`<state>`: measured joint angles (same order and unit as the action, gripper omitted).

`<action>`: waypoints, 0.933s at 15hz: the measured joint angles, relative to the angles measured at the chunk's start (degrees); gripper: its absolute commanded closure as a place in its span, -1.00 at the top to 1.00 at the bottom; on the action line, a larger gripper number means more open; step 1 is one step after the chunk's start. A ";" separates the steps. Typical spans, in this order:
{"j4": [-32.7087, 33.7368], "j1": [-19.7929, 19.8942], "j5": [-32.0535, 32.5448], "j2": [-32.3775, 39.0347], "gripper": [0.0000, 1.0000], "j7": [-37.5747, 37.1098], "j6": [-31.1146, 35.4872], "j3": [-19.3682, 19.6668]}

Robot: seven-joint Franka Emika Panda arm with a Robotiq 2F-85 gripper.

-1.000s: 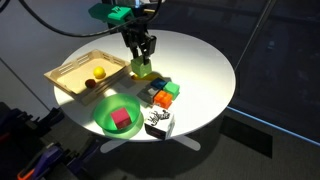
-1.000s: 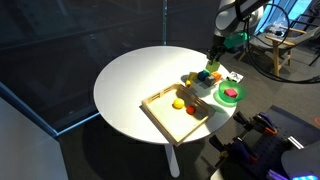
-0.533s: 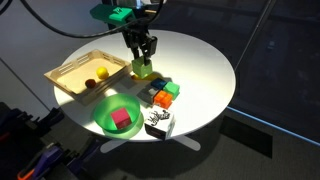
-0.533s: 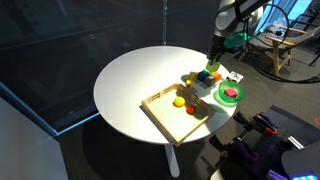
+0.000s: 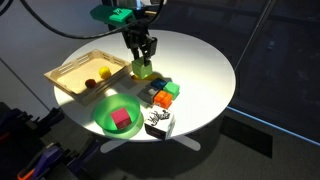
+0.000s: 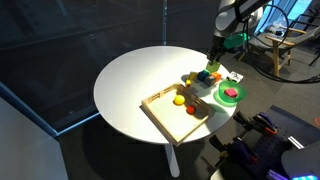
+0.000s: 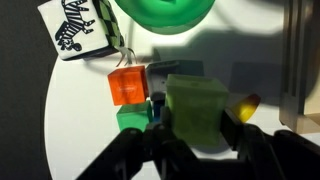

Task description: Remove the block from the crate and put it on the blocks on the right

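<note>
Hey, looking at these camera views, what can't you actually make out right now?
- Wrist view: the end effector is dark and blurred at the bottom edge, so exactly how it clamps the lime block is unclear.
- Wrist view: the lime block hides part of the blocks.
- Both exterior views: the items in the crate are too small to show fine detail.
- Wrist view: the top edge cuts off the green bowl.

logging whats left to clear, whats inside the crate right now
A small yellow object and a dark red one lie in the crate. The lime block is outside it, in the gripper. Its low walls hide little.
</note>
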<state>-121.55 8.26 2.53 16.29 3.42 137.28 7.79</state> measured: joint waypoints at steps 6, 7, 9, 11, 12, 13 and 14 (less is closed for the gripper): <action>1.09 0.22 0.00 0.50 -0.45 -0.02 0.04 0.99; 1.53 0.29 0.00 0.84 -0.45 -0.02 0.17 1.14; 2.31 0.37 0.00 1.80 -0.45 -0.03 0.69 1.41; 3.34 0.45 0.00 3.17 -0.45 -0.13 1.12 1.53; 3.89 0.48 0.00 3.94 -0.45 -0.16 1.22 1.57; 4.60 0.50 0.00 4.80 -0.45 -0.19 1.26 1.59; 5.30 0.54 0.00 5.74 -0.45 -0.20 1.28 1.61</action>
<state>-116.25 8.80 2.53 22.03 3.22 138.56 9.40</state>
